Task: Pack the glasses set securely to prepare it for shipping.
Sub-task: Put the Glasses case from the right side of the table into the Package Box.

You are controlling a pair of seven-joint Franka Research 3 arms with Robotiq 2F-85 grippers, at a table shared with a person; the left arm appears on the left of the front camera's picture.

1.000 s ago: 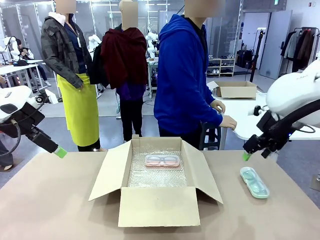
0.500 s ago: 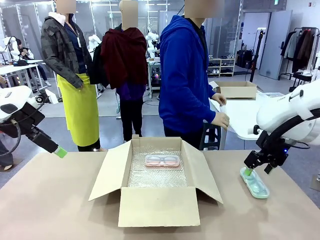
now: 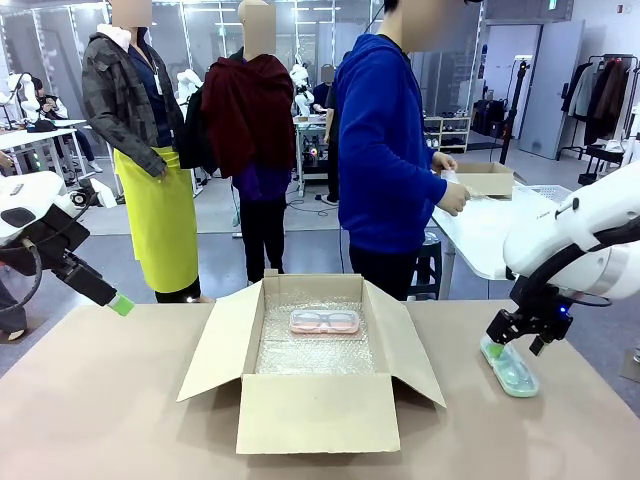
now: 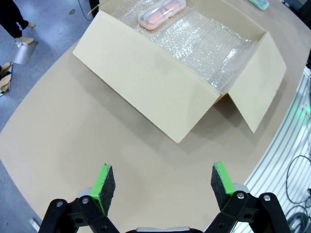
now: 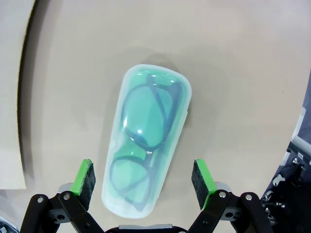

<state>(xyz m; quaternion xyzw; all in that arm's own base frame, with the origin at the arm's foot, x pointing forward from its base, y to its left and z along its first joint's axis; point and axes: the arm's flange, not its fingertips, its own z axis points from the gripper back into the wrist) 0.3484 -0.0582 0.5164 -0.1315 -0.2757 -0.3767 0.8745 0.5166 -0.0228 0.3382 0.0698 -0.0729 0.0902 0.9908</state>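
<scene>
table [image 3: 100,420], seemingly cardboard-topped, bears box [image 3: 312,412] and mint-green case [image 3: 515,375].

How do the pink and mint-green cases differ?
The pink case lies in the cardboard box on bubble wrap; the mint-green case lies on the table. The pink case has no gripper near; the mint-green case has the open right gripper over one end. Both are translucent and hold glasses.

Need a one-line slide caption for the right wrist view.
Open right pincer straddles one end of the mint-green glasses case lying flat on the tan table, pads not touching it.
</scene>
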